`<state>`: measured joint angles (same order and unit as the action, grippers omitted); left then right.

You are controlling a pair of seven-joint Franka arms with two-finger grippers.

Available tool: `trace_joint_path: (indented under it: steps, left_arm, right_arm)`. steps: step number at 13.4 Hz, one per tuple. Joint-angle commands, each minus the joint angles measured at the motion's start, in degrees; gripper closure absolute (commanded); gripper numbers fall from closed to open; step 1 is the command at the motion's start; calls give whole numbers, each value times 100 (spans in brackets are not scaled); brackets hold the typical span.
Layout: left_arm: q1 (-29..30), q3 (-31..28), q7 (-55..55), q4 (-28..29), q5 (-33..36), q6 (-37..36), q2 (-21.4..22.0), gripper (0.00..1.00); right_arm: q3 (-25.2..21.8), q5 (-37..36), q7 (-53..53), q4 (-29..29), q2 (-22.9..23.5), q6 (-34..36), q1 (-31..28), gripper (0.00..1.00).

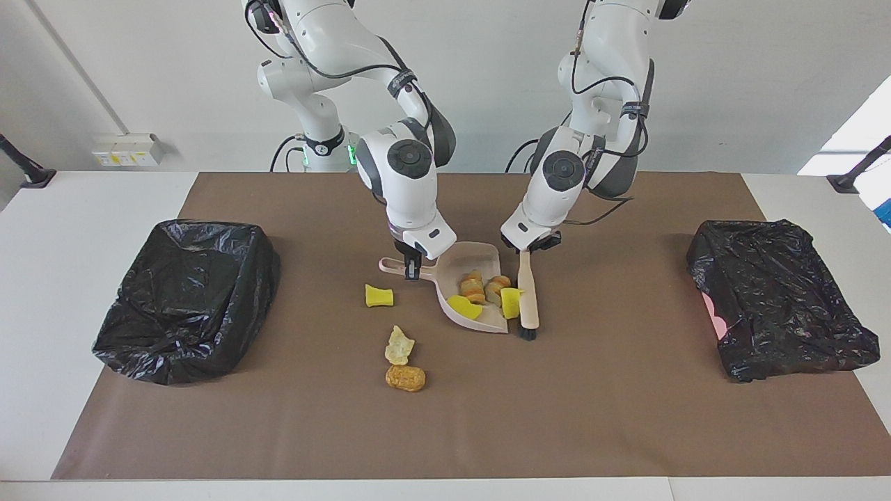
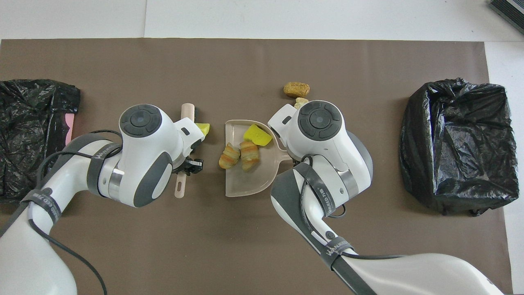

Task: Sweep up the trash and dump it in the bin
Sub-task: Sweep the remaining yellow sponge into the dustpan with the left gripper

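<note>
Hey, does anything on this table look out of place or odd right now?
One thing: a pink patch shows through the black liner of the bin at the left arm's end, as if the bag is torn or slipped. Four scraps lie loose outside the dustpan.

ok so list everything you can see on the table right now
dustpan: one, pale pink, mid-mat
brush: one, beige, at the dustpan's mouth
sponge chunks: three, yellow, one in dustpan, one at its mouth by brush, one loose
pastry lumps: four, tan-brown, two in dustpan, two loose farther from the robots
bins: two, black-bagged, one at each table end
mat: one, brown, under the dustpan
right end effector: one, shut on dustpan handle
left end effector: one, shut on brush handle
</note>
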<state>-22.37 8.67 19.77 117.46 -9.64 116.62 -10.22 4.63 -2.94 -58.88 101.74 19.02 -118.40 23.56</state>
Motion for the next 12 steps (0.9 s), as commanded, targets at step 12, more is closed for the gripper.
trace_joint_path:
  steps: [12]
  left_arm:
    - [-393,-155,431,102,-468,-719,1143,100]
  right_arm:
    - [64,847,-368,118,-57,-509,-597,100]
